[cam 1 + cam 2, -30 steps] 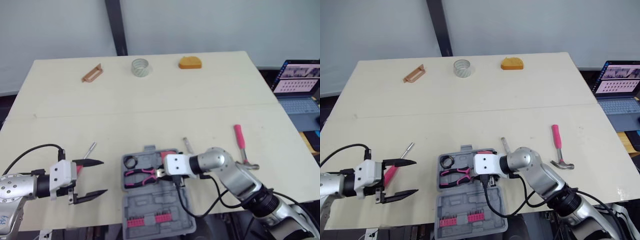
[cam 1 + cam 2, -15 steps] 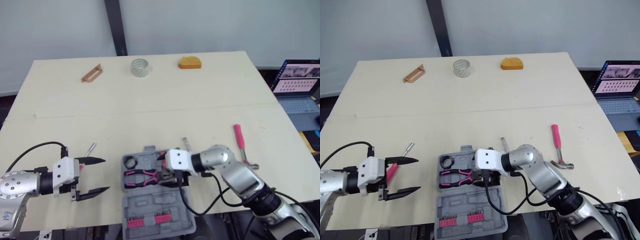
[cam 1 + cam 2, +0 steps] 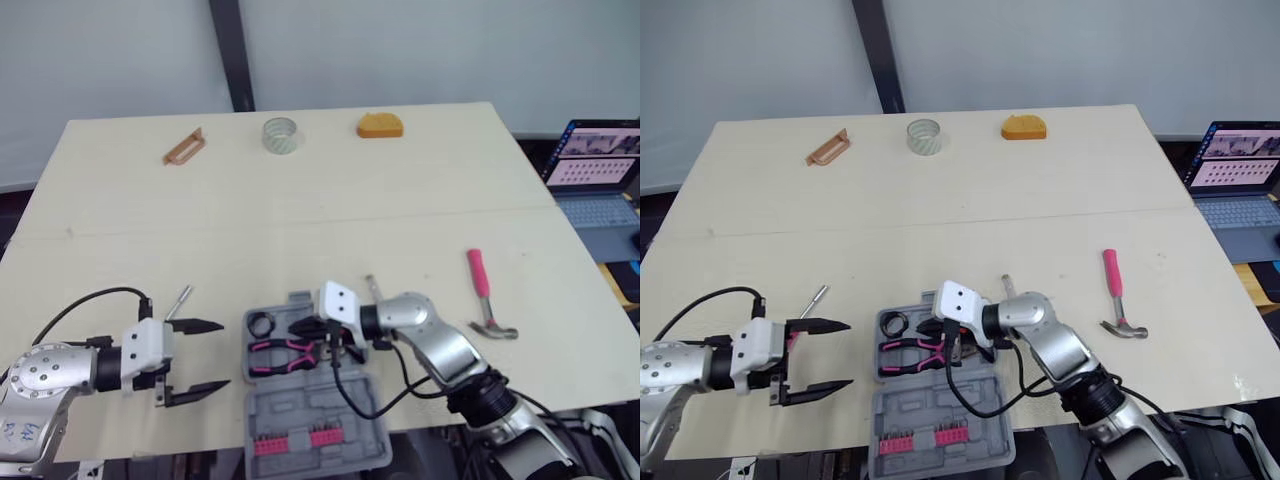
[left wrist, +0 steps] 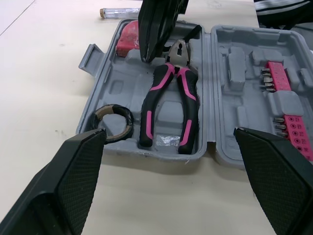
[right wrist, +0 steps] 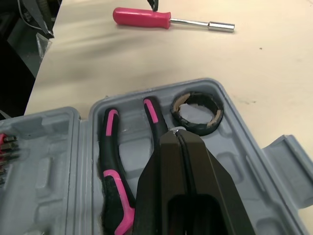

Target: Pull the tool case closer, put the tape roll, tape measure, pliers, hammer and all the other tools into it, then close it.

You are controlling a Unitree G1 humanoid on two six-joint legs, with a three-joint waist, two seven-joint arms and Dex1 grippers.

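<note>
Well, we begin with the tool case, which lies open at the near edge of the table, both halves flat. It is thin moulded plastic, so we judge it light and easy to slide. For closing, the half with the bits is best taken at its outer rim.

Over the far half of the case hangs the right gripper. Its two fingers are pressed together and hold nothing, just above the head of the pliers. To the left of the case, apart from it, the left gripper has its fingers spread wide and empty.

The hammer lies well to the right of the case. It is stiff and heavy at the steel head, so we would take the pink handle close to the head. The pliers sit already in their bed in the case, beside a black tape roll.

The red tape measure is in the case. Its hard shell looks smooth and may slip, so we would pinch its flat sides. The clear tape roll, far beyond the case, is light and hollow, and one finger inside the ring seems safest. The pink screwdriver, left of the case, is thin and may roll, so we would grip the handle.
</note>
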